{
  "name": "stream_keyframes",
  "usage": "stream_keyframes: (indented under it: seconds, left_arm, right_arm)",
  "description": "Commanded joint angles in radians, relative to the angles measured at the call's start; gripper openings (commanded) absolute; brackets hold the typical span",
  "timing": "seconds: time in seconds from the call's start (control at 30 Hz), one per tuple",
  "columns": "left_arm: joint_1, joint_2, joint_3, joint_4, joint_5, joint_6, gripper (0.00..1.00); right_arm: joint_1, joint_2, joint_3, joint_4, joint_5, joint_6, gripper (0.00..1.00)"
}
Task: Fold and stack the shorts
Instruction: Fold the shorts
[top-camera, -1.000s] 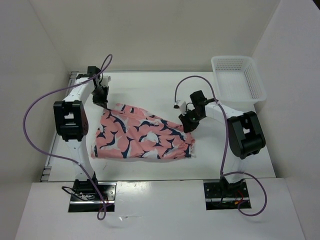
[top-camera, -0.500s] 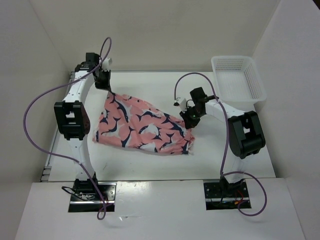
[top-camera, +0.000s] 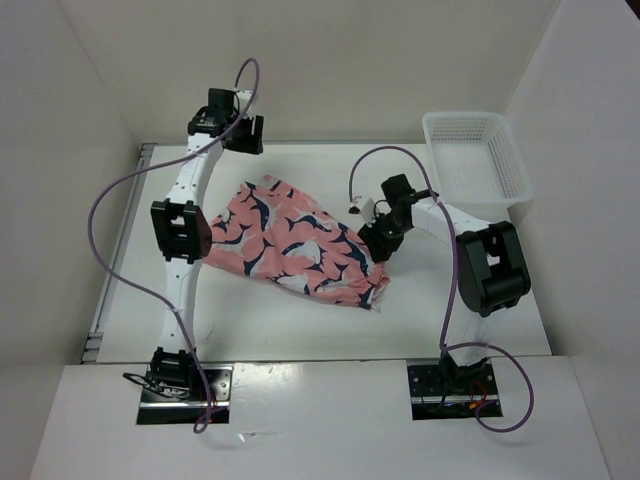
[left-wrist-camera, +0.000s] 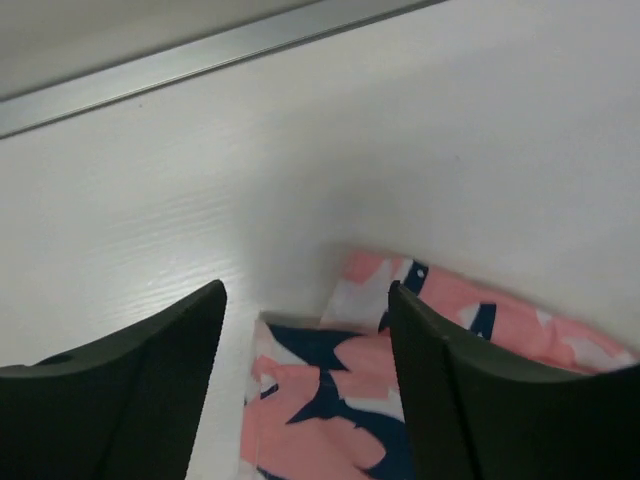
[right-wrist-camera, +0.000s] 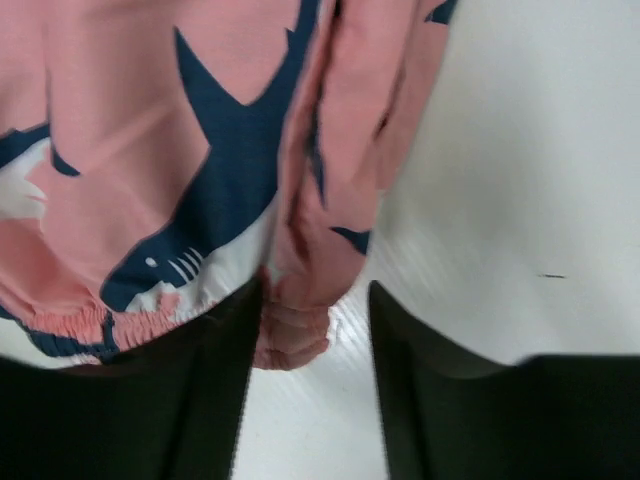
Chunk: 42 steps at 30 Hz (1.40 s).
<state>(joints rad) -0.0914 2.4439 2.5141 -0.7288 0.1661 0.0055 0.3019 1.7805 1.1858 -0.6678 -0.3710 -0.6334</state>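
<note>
The salmon-pink shorts (top-camera: 290, 245) with navy-and-white whale shapes lie spread and slightly rumpled on the white table. My left gripper (top-camera: 248, 135) hangs above the table's far edge, just beyond the shorts' far corner. In the left wrist view it (left-wrist-camera: 305, 292) is open, and that corner of the shorts (left-wrist-camera: 340, 410) lies on the table below, free of the fingers. My right gripper (top-camera: 372, 246) is at the shorts' right edge. In the right wrist view it (right-wrist-camera: 312, 290) is open, with the gathered waistband (right-wrist-camera: 295, 335) resting against one finger (right-wrist-camera: 200, 400) and a gap to the other.
A white perforated basket (top-camera: 470, 155) stands at the back right corner of the table. White walls enclose the table on the left, back and right. A metal rail (left-wrist-camera: 220, 50) runs along the far edge.
Both grippers have opened and let go of the shorts. The left arm has swung up and to the right toward the back edge. The shorts have dropped flat and shifted a little right.
</note>
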Motion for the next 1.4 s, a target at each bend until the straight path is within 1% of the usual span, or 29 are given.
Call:
stream_keyframes:
  seconds: [0.0, 0.03, 0.07, 0.13, 0.2, 0.27, 0.3, 0.33, 0.4, 0.43, 0.47, 0.6, 0.63, 0.7, 0.73, 0.83, 0.87, 0.9, 1.0, 1.03, 1.07, 1.17, 1.2, 1.23, 1.27, 1.3, 1.33, 1.37]
  left_arm:
    - [0.009, 0.165, 0.242, -0.130, -0.019, -0.006, 0.76]
    - [0.009, 0.190, 0.321, -0.150, -0.019, -0.006, 0.79]
    - [0.009, 0.190, 0.313, -0.150, -0.019, -0.006, 0.82]
    - [0.021, 0.135, 0.275, -0.150, -0.019, -0.006, 0.96]
    - [0.047, 0.093, 0.221, -0.162, 0.009, -0.006, 1.00]
    - [0.070, 0.029, 0.168, -0.184, 0.076, -0.006, 1.00]
    - [0.070, -0.012, 0.087, -0.184, 0.096, -0.006, 1.00]
    - [0.079, -0.031, 0.042, -0.184, 0.120, -0.006, 1.00]
    - [0.079, -0.077, -0.047, -0.163, 0.121, -0.006, 1.00]
    - [0.079, -0.091, -0.136, -0.143, 0.104, -0.006, 1.00]
    - [0.079, -0.101, -0.168, -0.105, 0.090, -0.006, 1.00]
    - [0.079, -0.144, -0.247, -0.070, 0.035, -0.006, 1.00]
    - [0.079, -0.154, -0.262, -0.055, 0.006, -0.006, 1.00]
    - [0.079, -0.181, -0.296, -0.043, -0.025, -0.006, 1.00]
    - [0.079, -0.190, -0.308, -0.043, -0.042, -0.006, 1.00]
    - [0.079, -0.233, -0.365, -0.023, -0.102, -0.006, 1.00]
    - [0.088, -0.246, -0.382, -0.023, -0.112, -0.006, 1.00]
    - [0.088, -0.267, -0.400, -0.023, -0.135, -0.006, 1.00]
    - [0.088, -0.313, -0.478, -0.012, -0.190, -0.006, 1.00]
    - [0.088, -0.324, -0.498, -0.003, -0.191, -0.006, 1.00]
    - [0.088, -0.347, -0.533, -0.003, -0.201, -0.006, 1.00]
    - [0.097, -0.379, -0.572, -0.003, -0.211, -0.006, 1.00]
    - [0.097, -0.379, -0.590, 0.006, -0.220, -0.006, 1.00]
    - [0.107, -0.388, -0.591, 0.006, -0.220, -0.006, 1.00]
    - [0.120, -0.388, -0.603, 0.006, -0.220, -0.006, 1.00]
    - [0.131, -0.388, -0.603, 0.006, -0.220, -0.006, 1.00]
    - [0.143, -0.378, -0.603, 0.018, -0.220, -0.006, 1.00]
    - [0.157, -0.361, -0.603, 0.019, -0.203, -0.006, 1.00]
  right_arm:
    - [-0.021, 0.013, 0.052, 0.022, 0.044, 0.009, 0.56]
    - [-0.021, 0.013, 0.063, 0.013, 0.055, 0.018, 0.64]
    - [-0.035, 0.001, 0.072, 0.013, 0.055, 0.029, 0.68]
    - [-0.059, 0.000, 0.072, -0.015, 0.064, 0.029, 0.70]
    - [-0.073, -0.012, 0.072, -0.039, 0.031, 0.029, 0.70]
    - [-0.073, -0.012, 0.072, -0.065, -0.017, 0.020, 0.72]
    - [-0.064, -0.012, 0.072, -0.065, -0.052, 0.020, 0.74]
    - [-0.054, -0.012, 0.060, -0.065, -0.052, 0.020, 0.74]
    - [-0.020, -0.003, 0.025, -0.029, -0.052, 0.046, 0.75]
    - [-0.020, -0.003, 0.024, -0.012, -0.052, 0.046, 0.75]
    - [-0.011, 0.028, 0.015, 0.013, -0.062, 0.061, 0.76]
    - [-0.010, 0.100, 0.015, 0.051, -0.049, 0.074, 0.76]
    - [-0.010, 0.114, 0.026, 0.051, -0.028, 0.074, 0.74]
    - [-0.010, 0.154, 0.038, 0.074, -0.006, 0.074, 0.62]
    - [-0.010, 0.166, 0.053, 0.085, 0.009, 0.074, 0.44]
    - [-0.010, 0.210, 0.107, 0.105, 0.058, 0.074, 0.13]
    - [-0.010, 0.223, 0.127, 0.115, 0.096, 0.063, 0.00]
    - [-0.010, 0.235, 0.173, 0.144, 0.118, 0.049, 0.00]
    - [0.002, 0.290, 0.308, 0.163, 0.173, -0.021, 0.00]
    - [0.011, 0.321, 0.346, 0.163, 0.188, -0.031, 0.00]
    - [0.031, 0.336, 0.420, 0.174, 0.211, -0.040, 0.00]
    - [0.072, 0.405, 0.543, 0.218, 0.257, -0.049, 0.00]
    - [0.081, 0.424, 0.572, 0.218, 0.257, -0.049, 0.04]
    - [0.082, 0.454, 0.616, 0.218, 0.270, -0.034, 0.11]
    - [0.097, 0.464, 0.632, 0.229, 0.280, -0.022, 0.36]
    - [0.097, 0.464, 0.632, 0.229, 0.280, -0.008, 0.54]
    - [0.108, 0.464, 0.643, 0.256, 0.296, 0.029, 0.64]
    - [0.108, 0.464, 0.643, 0.257, 0.296, 0.044, 0.72]
